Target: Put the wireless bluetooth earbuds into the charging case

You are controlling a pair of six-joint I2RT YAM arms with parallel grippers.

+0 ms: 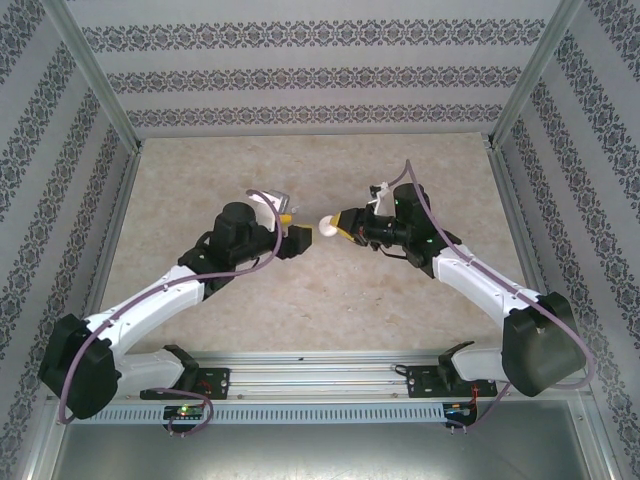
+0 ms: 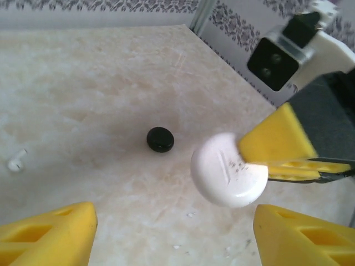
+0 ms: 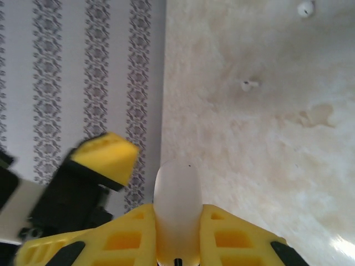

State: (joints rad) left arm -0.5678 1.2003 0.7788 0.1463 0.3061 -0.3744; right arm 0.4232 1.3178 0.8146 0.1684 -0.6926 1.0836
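Left gripper (image 2: 172, 216) hangs wide open, empty. Off to its left a white earbud (image 2: 16, 160) lies on the table (image 2: 83, 83), then a black puck (image 2: 160, 139), then the white case (image 2: 230, 172), pinched edge-on above the table by your right gripper (image 3: 177, 213). Expect the earbud to be light, hard and slick: take it gently across the stem. The case lid is shut; the fingers (image 3: 233, 233) cover part of its rim.

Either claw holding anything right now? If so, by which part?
The right claw holds the white round case by one edge, pinched across its two flat faces. The left claw is open and holds nothing.
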